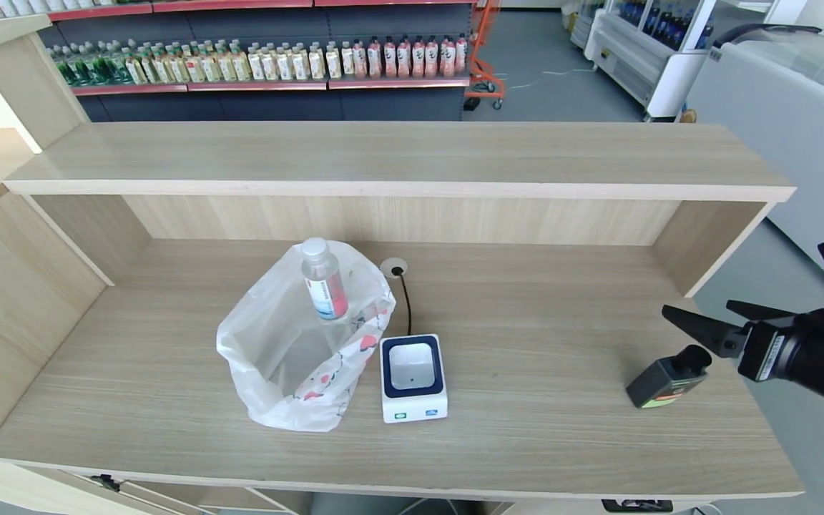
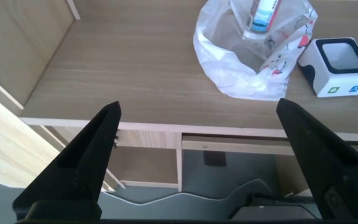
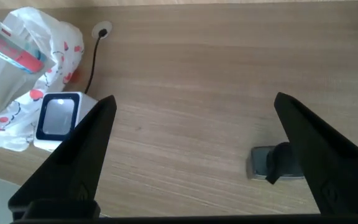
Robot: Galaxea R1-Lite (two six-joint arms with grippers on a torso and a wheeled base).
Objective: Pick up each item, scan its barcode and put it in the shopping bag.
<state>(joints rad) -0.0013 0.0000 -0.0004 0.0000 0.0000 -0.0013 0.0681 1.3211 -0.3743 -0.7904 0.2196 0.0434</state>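
Counter (image 1: pixel 541 315), wood (shop shelves (image 1: pixel 262 86) behind)

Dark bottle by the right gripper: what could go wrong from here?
1. The dark bottle stands upright near the right end of the counter; the open fingers of the right gripper could nudge it off.
2. The shopping bag is limp, with a water bottle standing in it; a drop could topple it onto the scanner.
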